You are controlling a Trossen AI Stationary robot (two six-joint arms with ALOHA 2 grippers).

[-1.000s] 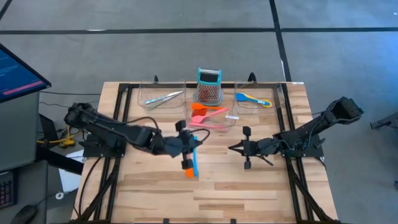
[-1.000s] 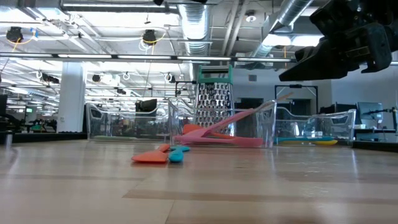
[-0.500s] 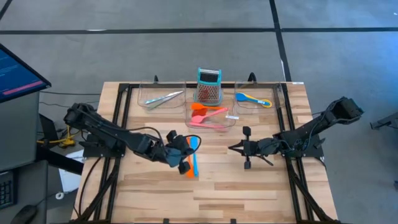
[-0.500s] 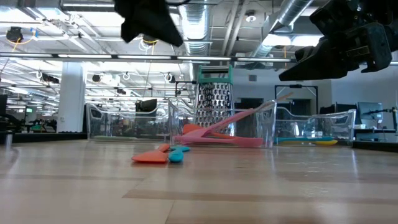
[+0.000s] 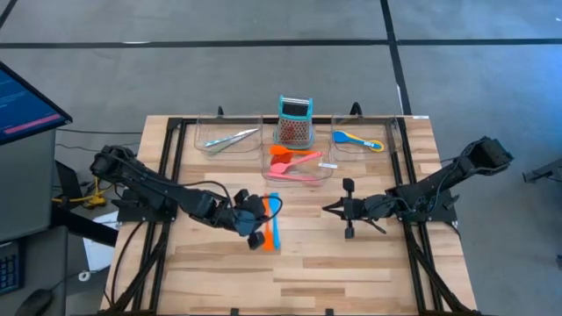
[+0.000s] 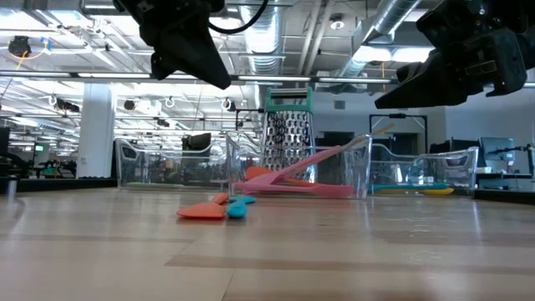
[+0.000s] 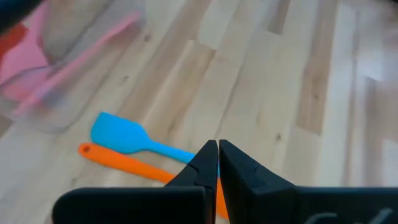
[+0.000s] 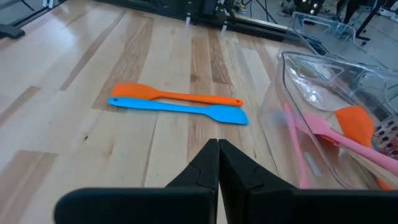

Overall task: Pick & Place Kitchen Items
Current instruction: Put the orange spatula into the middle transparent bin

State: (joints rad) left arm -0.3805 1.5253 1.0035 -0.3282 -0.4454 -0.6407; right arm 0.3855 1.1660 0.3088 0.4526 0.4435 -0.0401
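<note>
Nearest the front of the pale wooden slatted table (image 5: 351, 263), two slim plastic utensils lie flat side by side on the bare boards: one blue flat-bladed spatula (image 5: 274, 219) and one orange long-handled spoon (image 5: 265, 235), touching or nearly touching along their handles. The left arm's dark two-finger gripper (image 5: 255, 221) hovers well above this pair with its jaws pressed together and empty; the left wrist view shows the two fingers (image 7: 205, 167) meeting over both handles. Level with it, well apart to the right, the right arm's dark two-finger gripper (image 5: 332, 209) waits above bare wood, likewise clenched on nothing. Behind the pair stands one clear plastic tray in the middle (image 5: 327, 172), holding two pink long-handled utensils (image 5: 296, 177), one red spoon (image 5: 294, 161) and one orange spoon with a broad bowl (image 5: 280, 151); the exact stacking of these four cannot be told. Farther back, a row runs along the table's far edge: one clear plastic tray at the left (image 5: 195, 138) containing one pair of silvery metal tongs (image 5: 232, 139), one teal-topped perforated metal grater (image 5: 295, 122) standing upright at centre, and one clear plastic tray at the right (image 5: 392, 133) containing one blue spoon (image 5: 344, 136) and one yellow slim utensil (image 5: 372, 145) lying against each other.
</note>
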